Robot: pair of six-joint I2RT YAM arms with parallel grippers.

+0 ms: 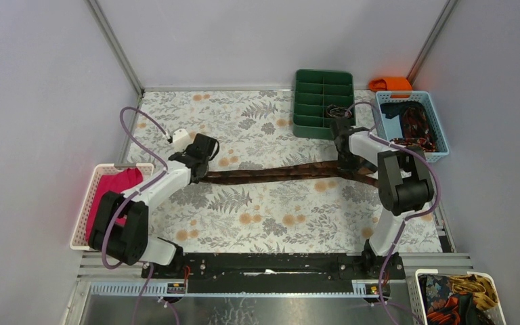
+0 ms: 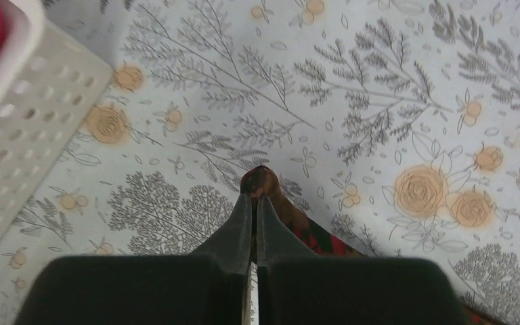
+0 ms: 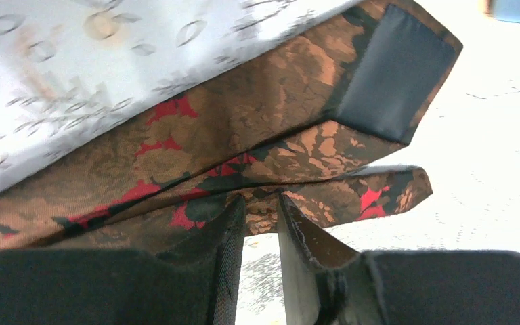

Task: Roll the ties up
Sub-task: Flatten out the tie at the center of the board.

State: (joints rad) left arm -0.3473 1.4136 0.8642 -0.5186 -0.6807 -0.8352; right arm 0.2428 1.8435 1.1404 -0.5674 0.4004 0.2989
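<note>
Floral-print tabletop [image 1: 244, 223], grey walls around. Brown patterned tie [image 1: 277, 174] lies stretched across the middle, running from the left arm to the right arm, and the left gripper [image 2: 256, 195] is clamped tight on its left end. Right gripper [image 3: 261, 200] has its jaws parted by a narrow gap, tips at the tie's wide end, nothing visibly pinched between them.

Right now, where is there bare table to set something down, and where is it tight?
Two bare patches of table: the wide near strip between the stretched tie and the arm bases, and the far patch behind the tie, left of the green divider tray. Crowded at the right: tray, blue basket and right claw sit close together.
</note>
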